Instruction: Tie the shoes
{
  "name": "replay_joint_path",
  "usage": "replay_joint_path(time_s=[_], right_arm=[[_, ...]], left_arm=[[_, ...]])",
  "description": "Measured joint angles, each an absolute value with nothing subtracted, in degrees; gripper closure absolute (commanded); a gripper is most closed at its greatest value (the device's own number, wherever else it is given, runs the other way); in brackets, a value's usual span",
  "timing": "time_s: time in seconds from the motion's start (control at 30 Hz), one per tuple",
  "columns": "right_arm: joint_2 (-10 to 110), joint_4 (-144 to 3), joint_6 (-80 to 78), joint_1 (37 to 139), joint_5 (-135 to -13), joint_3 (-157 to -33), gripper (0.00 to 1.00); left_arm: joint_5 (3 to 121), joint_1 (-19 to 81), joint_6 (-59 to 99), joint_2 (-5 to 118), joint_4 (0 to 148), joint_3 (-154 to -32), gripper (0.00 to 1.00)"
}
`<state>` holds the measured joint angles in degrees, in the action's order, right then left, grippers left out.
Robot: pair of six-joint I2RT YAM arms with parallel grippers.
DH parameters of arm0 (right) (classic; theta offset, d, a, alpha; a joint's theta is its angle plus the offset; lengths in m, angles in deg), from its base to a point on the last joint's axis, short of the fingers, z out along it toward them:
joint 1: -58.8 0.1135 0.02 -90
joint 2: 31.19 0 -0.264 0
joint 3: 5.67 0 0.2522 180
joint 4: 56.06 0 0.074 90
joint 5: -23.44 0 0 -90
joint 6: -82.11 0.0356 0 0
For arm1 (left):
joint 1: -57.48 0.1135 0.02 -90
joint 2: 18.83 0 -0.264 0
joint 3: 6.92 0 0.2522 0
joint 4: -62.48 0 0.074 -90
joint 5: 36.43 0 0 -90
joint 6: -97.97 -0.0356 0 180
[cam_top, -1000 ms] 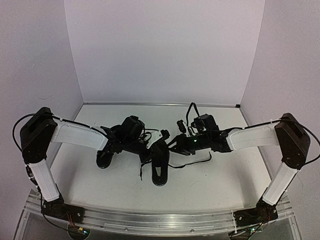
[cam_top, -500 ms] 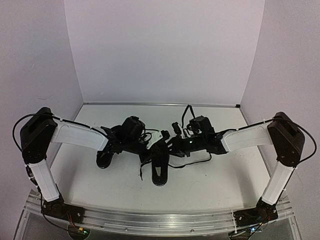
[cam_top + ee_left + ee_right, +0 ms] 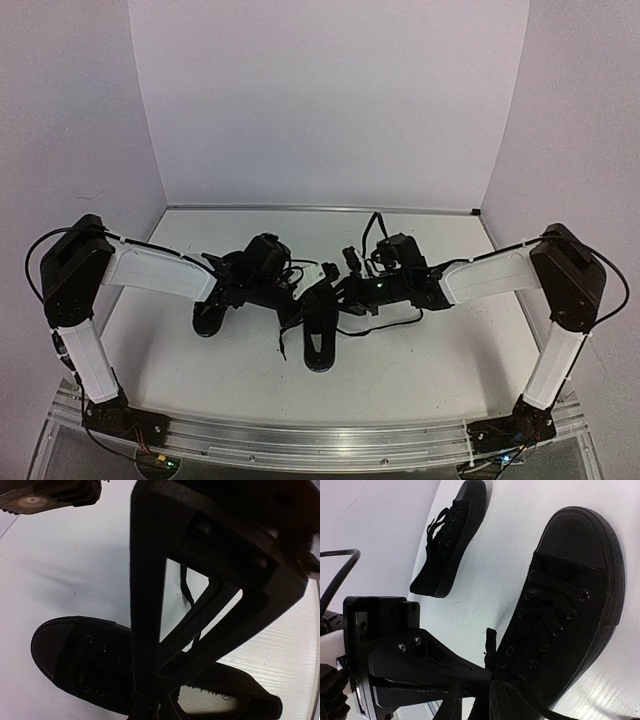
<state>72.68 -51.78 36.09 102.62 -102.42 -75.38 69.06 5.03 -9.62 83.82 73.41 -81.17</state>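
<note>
1. On the surface, your two shoes lie where they did a second ago: the middle shoe heel toward the bases, the left shoe under the left arm.
2. Your left tool hasn't moved; it's fully closed, tips at the middle shoe's laces.
3. Your right tool has slid inward, its gap narrowed beside a lace end; you can't tell whether it grips.

Left arm and right arm, identical build: white box-section links, black joint housings, black bases. Thin black cable loops off each elbow housing. Green light on right wrist. Left gripper: black triangular open-frame fingers, ribbed pad. Right gripper: small screws in black bracket.
</note>
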Motion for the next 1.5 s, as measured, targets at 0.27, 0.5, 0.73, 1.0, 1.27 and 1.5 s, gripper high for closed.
replay_joint_path(time_s=[0.27,0.5,0.73,1.0,1.27,1.5], right_arm=[[73.2,-51.3,37.1,102.6,-102.4,-75.4,0.86],[73.5,-49.9,38.3,102.6,-103.0,-75.5,1.0],[73.5,-49.8,38.7,102.6,-102.9,-75.5,1.0],[73.4,-49.9,38.7,102.6,-101.1,-74.4,1.0],[72.0,-50.0,38.7,102.5,-99.8,-73.7,1.0],[71.4,-50.0,38.7,102.4,-99.6,-73.7,1.0]], left_arm=[[68.7,5.0,-9.7,83.8,73.7,-81.2,1.0],[68.3,5.0,-9.7,83.8,73.2,-80.9,0.99],[67.1,5.0,-9.7,83.8,73.1,-80.9,0.71],[65.4,5.3,-10.7,81.5,73.1,-77.7,0.69],[67.5,7.7,-11.4,78.5,72.3,-74.7,0.69],[69.9,7.9,-11.6,78.8,71.2,-74.7,0.69]])
